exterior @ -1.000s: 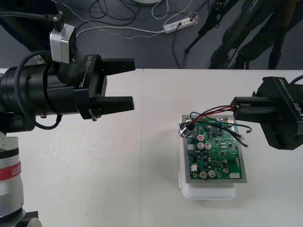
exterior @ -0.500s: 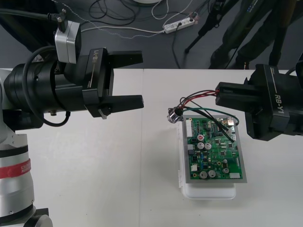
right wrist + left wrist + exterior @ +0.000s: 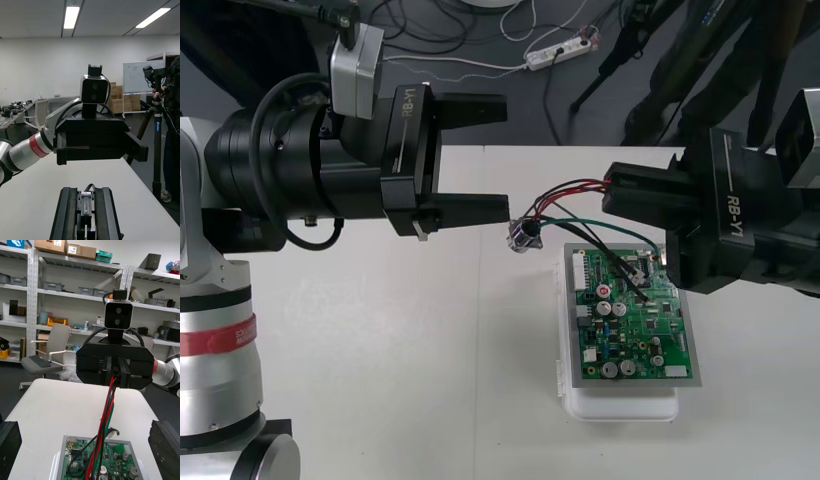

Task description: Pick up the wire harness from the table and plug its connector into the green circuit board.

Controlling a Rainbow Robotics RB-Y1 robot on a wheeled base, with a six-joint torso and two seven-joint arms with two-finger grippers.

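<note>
Between the two grippers, above the table, the wire harness hangs clear of the surface. The right gripper is clamped on its red and black wires. The left gripper faces it, fingers spread wide and holding nothing. Below the right gripper lies the green circuit board on its white base. The harness runs lengthwise from the right gripper toward the left one. Its metal socket leads, just beside the left gripper's nearer fingertip. A black strand drops to the board; whether the plug is seated cannot be told.
</note>
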